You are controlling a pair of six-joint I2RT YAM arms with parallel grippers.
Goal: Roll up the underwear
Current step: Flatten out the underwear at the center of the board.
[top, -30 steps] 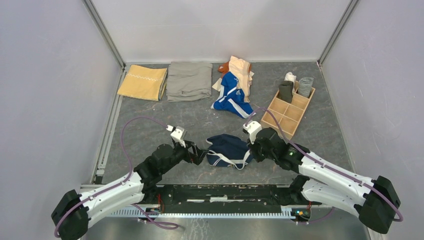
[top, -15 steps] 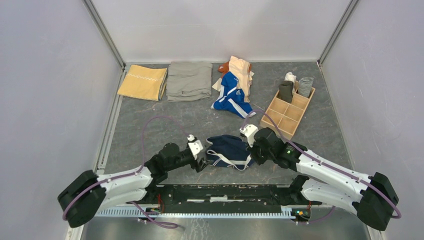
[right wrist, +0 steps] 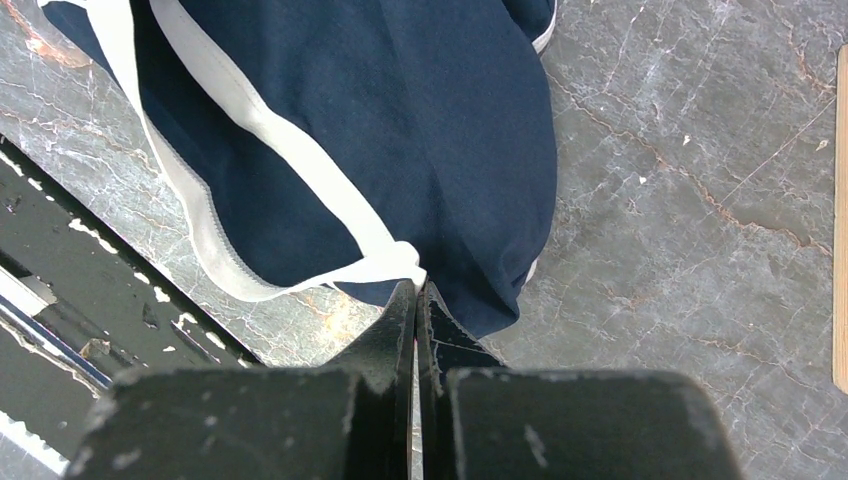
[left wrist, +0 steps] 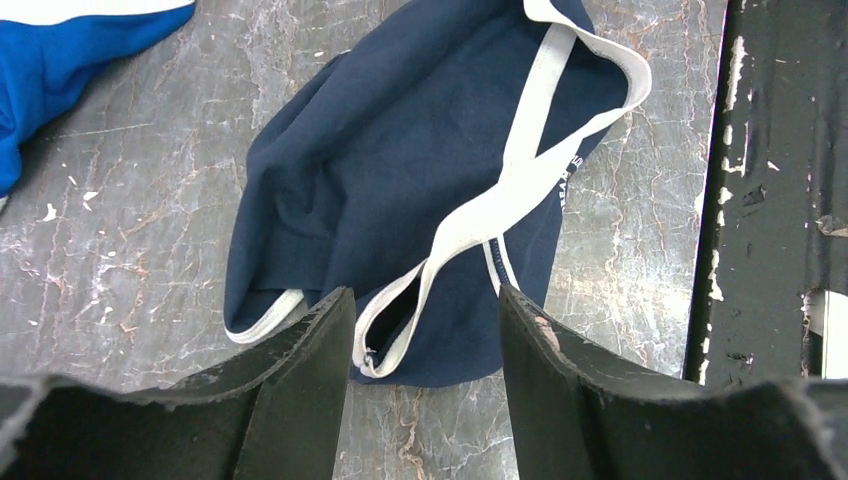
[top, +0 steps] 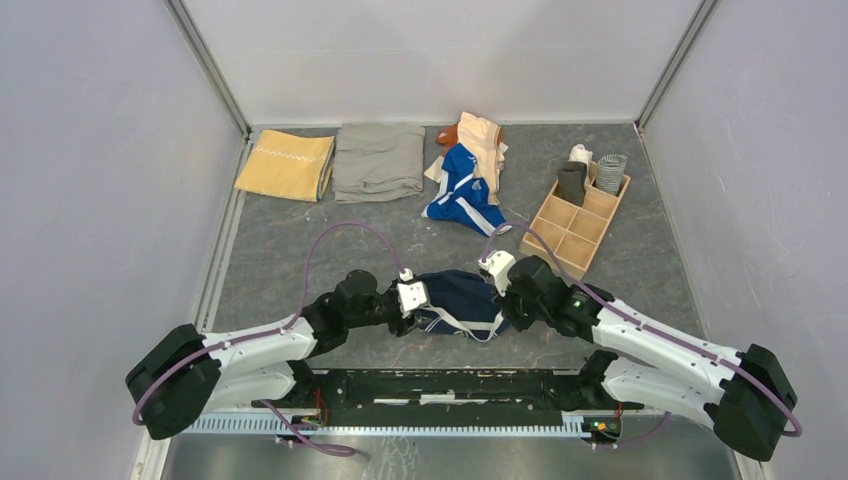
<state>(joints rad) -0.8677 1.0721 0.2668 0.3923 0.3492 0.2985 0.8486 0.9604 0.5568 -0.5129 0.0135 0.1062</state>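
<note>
The navy underwear (top: 457,300) lies crumpled on the worktop (top: 300,250) near its front edge, between the two grippers, with its white trim (left wrist: 520,160) looping across the top. The right gripper (right wrist: 418,290) is pressed together, pinching the trim at the garment's right edge. The left gripper (left wrist: 425,330) is spread, one finger on either side of the garment's left corner, which lies between them ungripped.

From above, both grippers' fingertips are hidden under their wrists, and the garment's two ends are covered. In the left wrist view a bright blue piece (left wrist: 70,40) is cut off at the corner.

A second ago the left gripper (top: 416,306) stood apart from the garment; it has swung in to its edge. The right gripper (top: 502,298) has barely moved.
</note>
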